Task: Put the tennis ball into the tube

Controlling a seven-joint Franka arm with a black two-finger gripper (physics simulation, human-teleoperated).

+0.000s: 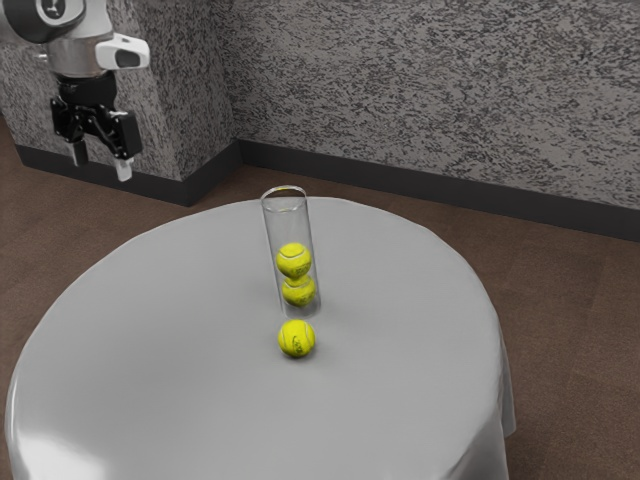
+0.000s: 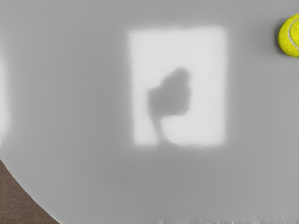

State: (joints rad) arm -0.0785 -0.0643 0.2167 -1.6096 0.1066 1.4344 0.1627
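The black gripper (image 1: pixel 101 165) hangs in the air at the exterior view's upper left, its two light fingertips well apart with nothing between them. A clear tube (image 1: pixel 287 228) stands upright on the table and holds two tennis balls, one above the other. A loose yellow tennis ball (image 1: pixel 297 338) rests on the tabletop beside the tube's base, on the side nearer the exterior camera. In the wrist view a tennis ball (image 2: pixel 290 37) is cut off by the picture's edge, lying off to one side of the hand.
The round table (image 1: pixel 160 340) has a pale grey cloth whose edge hangs down. In the wrist view the tabletop (image 2: pixel 84 186) carries a bright reflection patch with a dark shape in it. A textured wall (image 1: pixel 430 90) rises behind the table.
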